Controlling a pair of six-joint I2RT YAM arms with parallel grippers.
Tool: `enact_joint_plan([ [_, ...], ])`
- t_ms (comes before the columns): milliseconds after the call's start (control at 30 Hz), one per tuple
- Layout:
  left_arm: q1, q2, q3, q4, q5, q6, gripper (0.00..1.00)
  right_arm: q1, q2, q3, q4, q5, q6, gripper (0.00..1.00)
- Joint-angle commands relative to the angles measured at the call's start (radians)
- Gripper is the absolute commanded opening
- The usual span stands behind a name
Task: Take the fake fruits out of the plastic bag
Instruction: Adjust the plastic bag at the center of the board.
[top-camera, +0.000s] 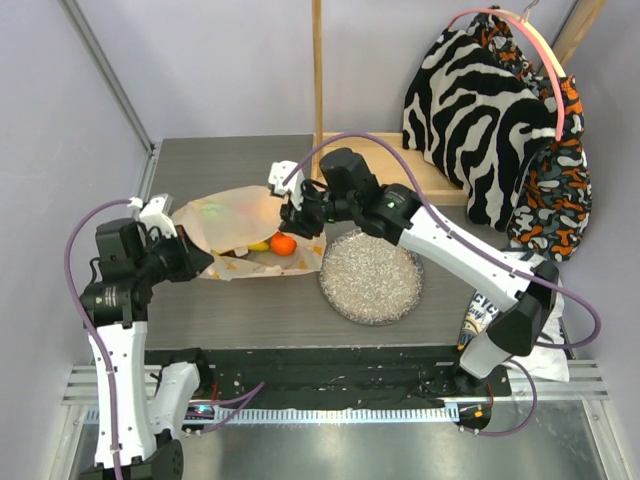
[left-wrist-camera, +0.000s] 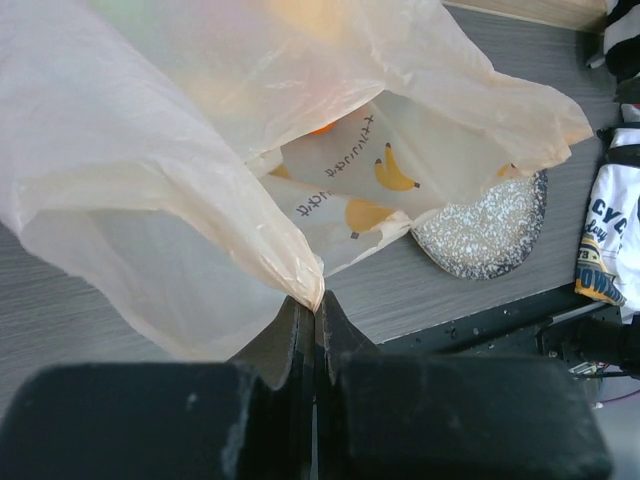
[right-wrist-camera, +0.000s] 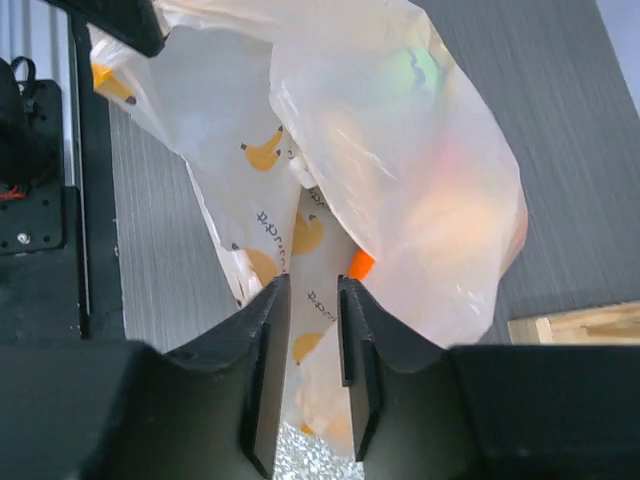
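Note:
The plastic bag (top-camera: 235, 215) lies on the table left of centre, bulging with fruits seen dimly through the film. An orange (top-camera: 284, 244) and a yellow fruit (top-camera: 259, 245) show at its open mouth. My left gripper (top-camera: 205, 260) is shut on the bag's near-left edge, the pinched film showing in the left wrist view (left-wrist-camera: 318, 300). My right gripper (top-camera: 297, 215) is at the bag's right side. In the right wrist view its jaws (right-wrist-camera: 312, 285) stand narrowly apart with printed bag film (right-wrist-camera: 400, 150) between them and the orange (right-wrist-camera: 361, 264) just beyond.
A round speckled grey plate (top-camera: 371, 277) sits right of the bag, touching its edge. A wooden board (top-camera: 420, 170) and upright post (top-camera: 318, 70) stand behind. A zebra-print cloth (top-camera: 490, 110) hangs at the back right. A printed packet (top-camera: 478, 320) lies by the right arm's base.

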Motion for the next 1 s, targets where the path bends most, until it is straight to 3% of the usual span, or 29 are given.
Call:
enact_joint_plan([
  [0,0.009,-0.017,0.036,0.021,0.067,-0.003,0.00,-0.001,0.136,0.042,-0.012,-0.043,0.024,0.26],
  [100,0.008,-0.002,0.063,0.038,0.075,-0.009,0.00,-0.008,0.231,0.080,-0.033,-0.035,0.002,0.15],
  [333,0.008,0.013,0.088,0.072,0.090,-0.037,0.00,-0.025,0.339,0.169,-0.062,-0.125,0.010,0.09],
  [600,0.011,-0.034,0.062,0.011,0.089,0.009,0.00,-0.027,0.463,0.205,0.120,0.341,0.077,0.06],
  [800,0.017,-0.062,0.024,-0.006,0.061,0.049,0.00,-0.028,0.538,0.264,0.341,0.692,-0.015,0.01],
  [967,0.026,-0.065,0.007,0.020,0.049,0.051,0.00,-0.038,0.607,0.363,0.413,0.796,-0.072,0.01],
])
